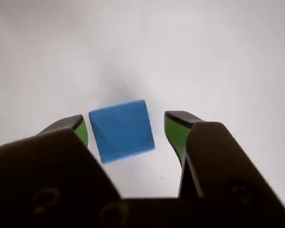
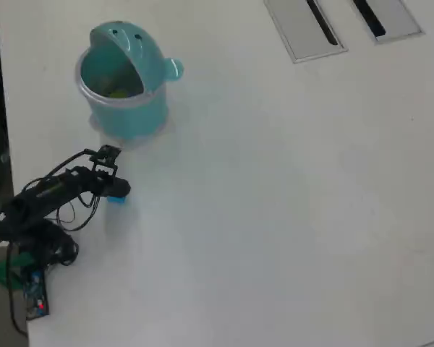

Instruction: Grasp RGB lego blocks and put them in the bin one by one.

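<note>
In the wrist view the tool (image 1: 126, 130) stands open, green-padded jaws either side of the blue block (image 1: 121, 130) on the white surface (image 1: 218, 57) — touching neither. The block sits skewed, no long axis. Overhead, the bin (image 2: 124, 79) stands nearby.

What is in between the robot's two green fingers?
The blue block sits between the gripper's fingers in the wrist view, with white table showing in small gaps either side.
</note>
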